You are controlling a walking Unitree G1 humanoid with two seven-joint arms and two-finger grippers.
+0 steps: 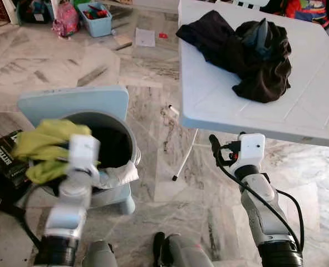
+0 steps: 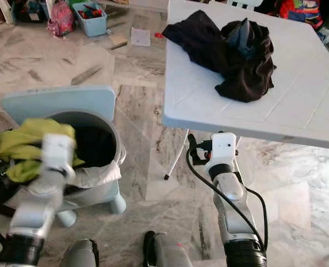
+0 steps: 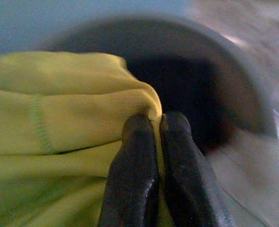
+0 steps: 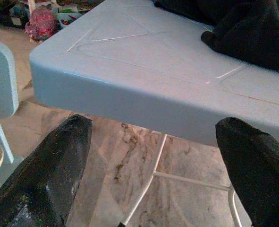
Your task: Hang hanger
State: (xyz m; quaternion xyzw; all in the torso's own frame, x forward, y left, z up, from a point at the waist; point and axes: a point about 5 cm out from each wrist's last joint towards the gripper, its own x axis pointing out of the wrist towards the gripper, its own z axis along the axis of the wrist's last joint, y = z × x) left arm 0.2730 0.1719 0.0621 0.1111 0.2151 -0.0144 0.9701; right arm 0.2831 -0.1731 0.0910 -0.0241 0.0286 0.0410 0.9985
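Left wrist view: left gripper [image 3: 159, 124] pinches a yellow-green garment [image 3: 59, 118] at the grey bucket's mouth.
Fingers clenched on a fold — probably lifting it out for hanging. Right gripper [image 4: 156, 142] waits wide apart below the table [image 1: 220, 100] front edge; dark clothes [image 1: 253, 55] lie near the far edge. I see no hanger.

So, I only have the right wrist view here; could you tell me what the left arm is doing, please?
Observer: The left gripper has its jaws shut on a yellow-green garment.
Operator: Thank you. Where is that garment?
Observer: Draped over the rim of the grey bucket, at its dark round opening.
Operator: And the dark heap on my table, is it one item?
Observer: I cannot tell. The dark clothes lie bunched on the white table, with a grey-blue piece poking out on top.
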